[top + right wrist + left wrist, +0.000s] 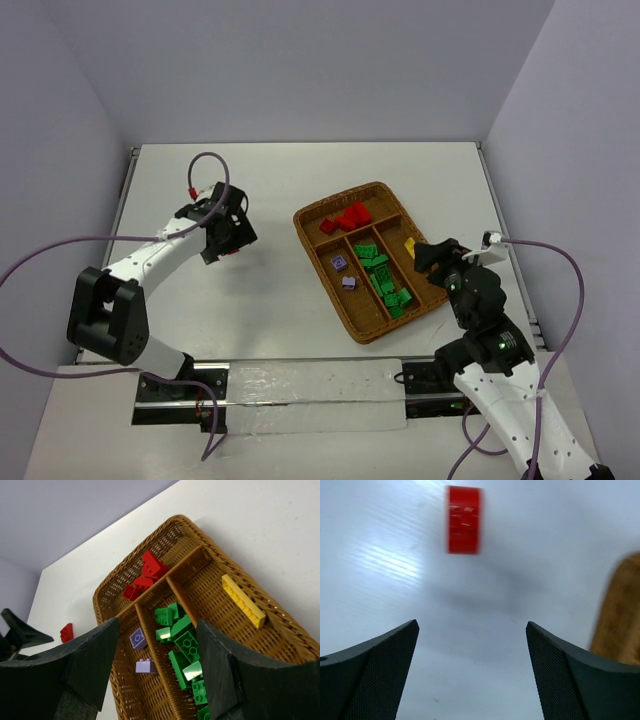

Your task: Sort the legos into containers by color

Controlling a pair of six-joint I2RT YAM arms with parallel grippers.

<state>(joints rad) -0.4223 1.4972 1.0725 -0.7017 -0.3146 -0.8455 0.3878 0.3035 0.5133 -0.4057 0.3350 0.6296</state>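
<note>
L pincer wide open, empty. Red lego on surface straight ahead of tips, blurred, long axis approx. fore-aft; wicker tray off right. R pincer parted, empty, above tray; L arm nearer.

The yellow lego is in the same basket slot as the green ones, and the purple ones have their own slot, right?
Not quite. The yellow lego lies alone in its own slot of the tray, beside the slot that holds the green legos. The purple legos do have their own slot. The right wrist view shows it.
</note>
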